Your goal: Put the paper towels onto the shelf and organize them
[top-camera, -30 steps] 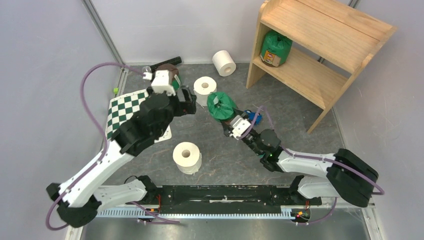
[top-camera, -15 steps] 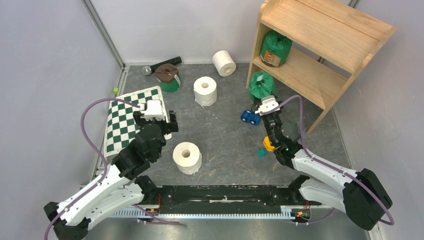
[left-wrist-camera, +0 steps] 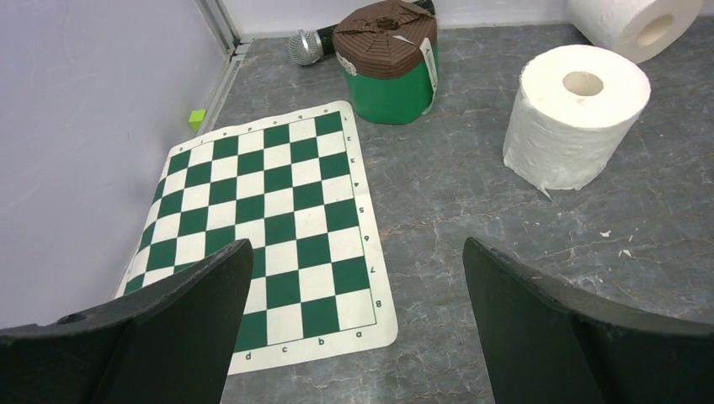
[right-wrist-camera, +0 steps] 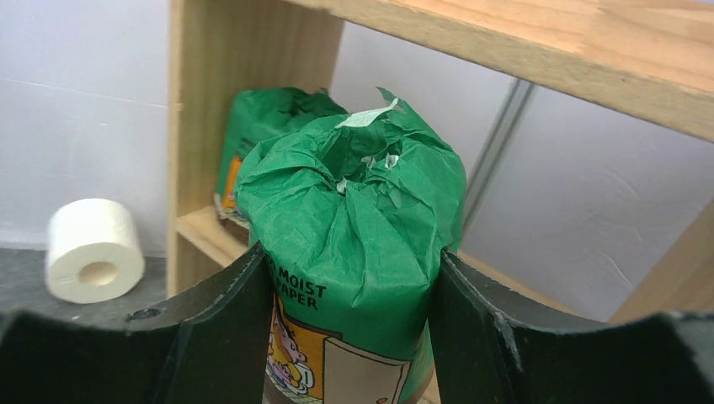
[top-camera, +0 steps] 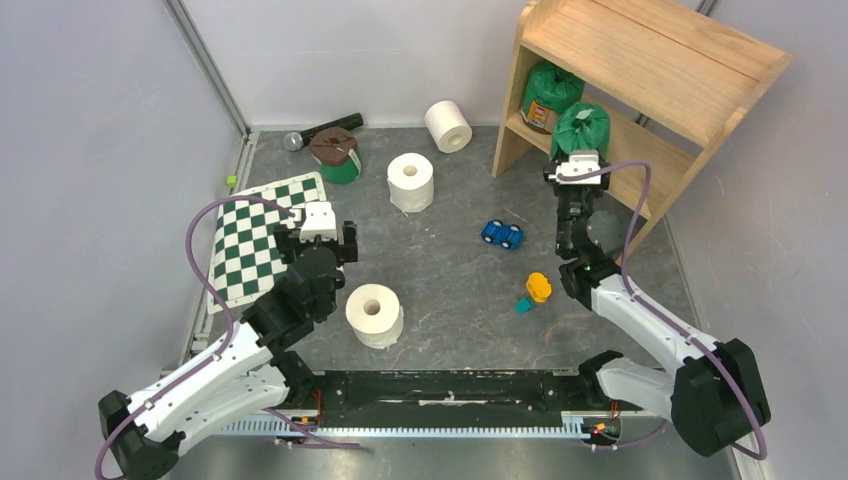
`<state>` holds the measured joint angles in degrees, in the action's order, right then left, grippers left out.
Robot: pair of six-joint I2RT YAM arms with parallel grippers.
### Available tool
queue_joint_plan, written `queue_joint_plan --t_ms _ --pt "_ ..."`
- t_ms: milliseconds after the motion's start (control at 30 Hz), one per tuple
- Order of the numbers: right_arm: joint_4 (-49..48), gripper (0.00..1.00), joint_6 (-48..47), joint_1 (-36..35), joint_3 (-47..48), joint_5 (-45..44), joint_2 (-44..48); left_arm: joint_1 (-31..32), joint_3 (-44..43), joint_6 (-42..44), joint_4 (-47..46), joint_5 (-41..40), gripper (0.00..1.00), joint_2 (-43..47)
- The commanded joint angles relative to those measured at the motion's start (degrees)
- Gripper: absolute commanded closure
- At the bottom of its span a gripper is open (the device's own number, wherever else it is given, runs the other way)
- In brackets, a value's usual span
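The light wooden shelf [top-camera: 650, 60] stands at the back right. One green-wrapped paper towel roll [top-camera: 552, 92] sits on its lower tier. My right gripper [top-camera: 578, 152] is shut on a second green roll [right-wrist-camera: 354, 194] and holds it upright at the front of that tier, next to the first roll [right-wrist-camera: 269, 114]. I cannot tell whether it rests on the board. On the floor are three bare white rolls [top-camera: 448, 125] [top-camera: 410, 182] [top-camera: 374, 314] and a green roll with a brown top [left-wrist-camera: 387, 63]. My left gripper [left-wrist-camera: 354, 252] hangs open and empty over the mat's corner.
The green-white checkerboard mat [top-camera: 255, 240] lies at the left, with a small green cube [left-wrist-camera: 196, 119] by the wall. A black microphone [top-camera: 322, 130] lies behind the brown-topped roll. A blue toy car [top-camera: 501, 234] and an orange piece [top-camera: 539, 287] lie on the floor near the right arm.
My right arm has carried the green roll from mid-floor to the shelf's lower tier. My left arm has drawn back from the brown-topped roll toward the near side, still open.
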<state>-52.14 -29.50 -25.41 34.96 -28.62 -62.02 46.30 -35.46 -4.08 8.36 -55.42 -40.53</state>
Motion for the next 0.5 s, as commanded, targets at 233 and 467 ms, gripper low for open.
queue_joint_plan --t_ms 233,467 --pt "-8.6 0.64 5.3 10.1 6.5 1.0 -7.7 -1.7 -1.1 2.0 -3.7 -3.3 0.00 -0.5" --pt "-11.5 0.63 6.0 12.3 9.8 1.4 -13.4 -2.7 -1.8 1.8 -2.9 -3.5 0.00 -0.6"
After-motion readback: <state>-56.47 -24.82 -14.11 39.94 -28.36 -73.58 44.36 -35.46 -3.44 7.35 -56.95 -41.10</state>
